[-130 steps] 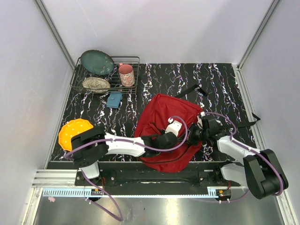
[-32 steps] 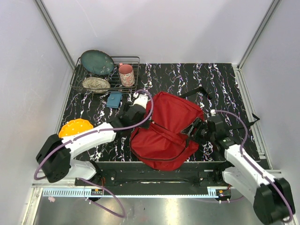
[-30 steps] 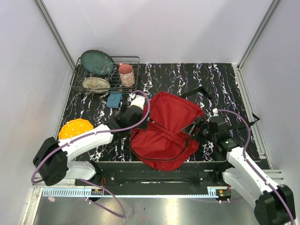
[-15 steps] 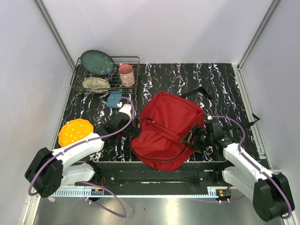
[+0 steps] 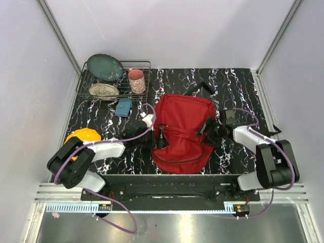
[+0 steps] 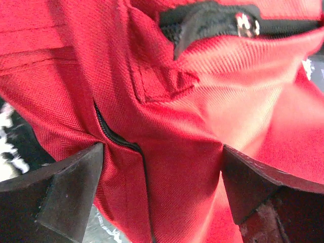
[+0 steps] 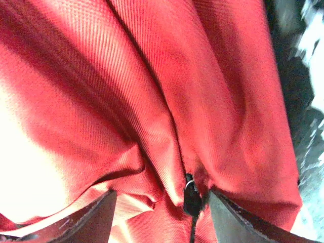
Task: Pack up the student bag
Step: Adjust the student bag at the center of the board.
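So the student bag (image 5: 179, 126) lies much like a second ago, just shifted a little. It's bunched up tidy on the tabletop (image 5: 238, 86), sitting right between the two claws. Left claw (image 5: 156, 137) is spread wide with red fabric filling the gap, nothing pinched. Right claw (image 5: 210, 128) is spread too and grips nothing, with the zipper pull (image 7: 190, 192) between its fingers. Guessing the stuffing's not over and the blue item's next.
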Tool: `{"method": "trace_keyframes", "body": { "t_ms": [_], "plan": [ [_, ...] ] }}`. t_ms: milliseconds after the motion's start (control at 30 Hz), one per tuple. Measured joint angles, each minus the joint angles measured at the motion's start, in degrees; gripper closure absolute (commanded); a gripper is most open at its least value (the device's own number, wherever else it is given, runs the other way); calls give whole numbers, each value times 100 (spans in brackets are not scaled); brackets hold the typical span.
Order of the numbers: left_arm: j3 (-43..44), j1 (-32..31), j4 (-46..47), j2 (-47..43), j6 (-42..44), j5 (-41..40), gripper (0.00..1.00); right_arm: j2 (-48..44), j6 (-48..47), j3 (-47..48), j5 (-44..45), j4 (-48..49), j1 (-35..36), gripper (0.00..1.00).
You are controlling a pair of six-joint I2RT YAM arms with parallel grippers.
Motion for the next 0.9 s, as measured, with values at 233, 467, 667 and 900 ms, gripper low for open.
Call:
{"method": "trace_keyframes", "body": {
  "t_ms": [233,467,667,900],
  "plan": [
    [326,-190,-289,-96,-118,35,1,247,-507,815,352,94,-472,22],
    [590,-120,-1867,-1773,339,-1661,1,-1108,-802,660,535,-179,-463,23],
    [695,955,-2385,-2721,708,-2295,1,-2667,-664,216,492,-291,-463,23],
    [1351,2347,-2524,-1545,1178,-1840,1,-2935,-404,-162,219,-428,-463,24]
  ]
}}
